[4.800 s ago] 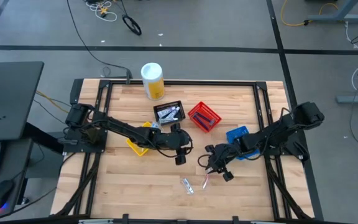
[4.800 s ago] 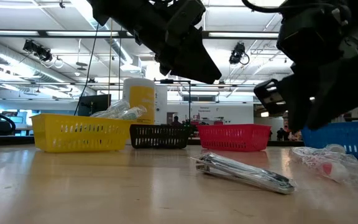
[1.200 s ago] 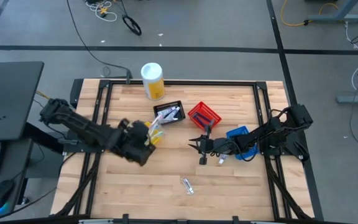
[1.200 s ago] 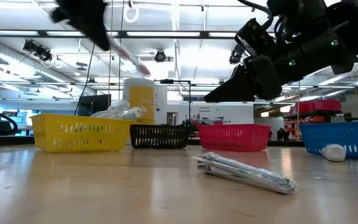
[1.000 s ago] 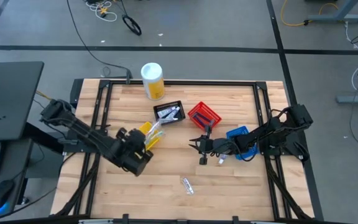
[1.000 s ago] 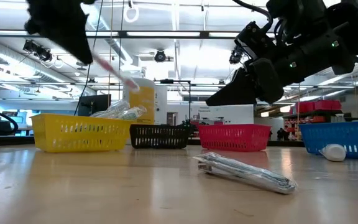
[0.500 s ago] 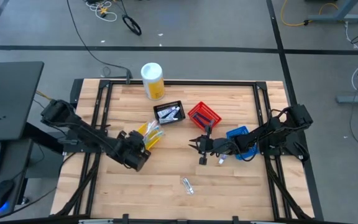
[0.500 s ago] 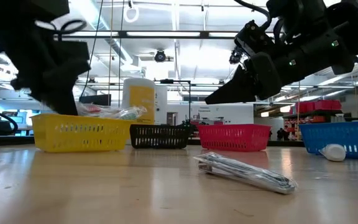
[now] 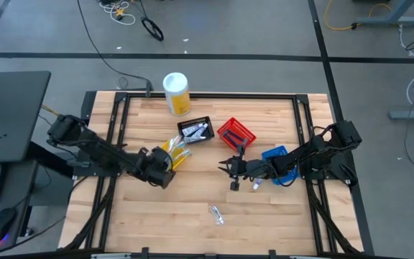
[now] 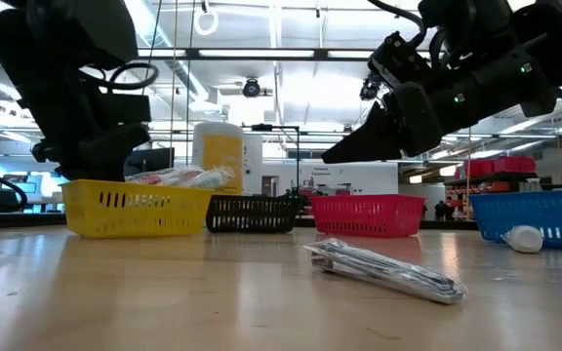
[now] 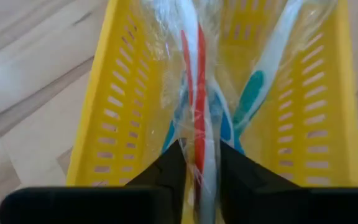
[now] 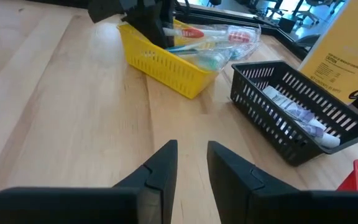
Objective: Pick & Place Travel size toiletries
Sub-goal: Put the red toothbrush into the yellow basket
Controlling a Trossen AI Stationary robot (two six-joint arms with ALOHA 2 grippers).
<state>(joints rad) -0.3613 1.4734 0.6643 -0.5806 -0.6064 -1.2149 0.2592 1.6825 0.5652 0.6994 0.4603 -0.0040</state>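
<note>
Item: placement step, sorting travel toiletries into baskets. Left gripper sits at the near end of the yellow basket, its fingers set on either side of a wrapped red toothbrush that already lies along the basket with other wrapped toothbrushes; the fingers look parted and slack about the wrapper, though whether they are fully clear of it cannot be told. Judged stage: release of the toothbrush into the yellow basket, nearly done. Right gripper hangs above the counter in front of the red basket, fingers parted with nothing between them. Black basket holds small white tubes. Remaining on the counter: one wrapped packet lying loose in the middle foreground, well apart from every basket, and a small white item just beside the blue basket. Large white-and-yellow canister stands at the far edge. Next move, as judged: left fingers to spread fully and lift straight up without dragging the wrapper out; then one arm to reach for the loose packet.
</note>
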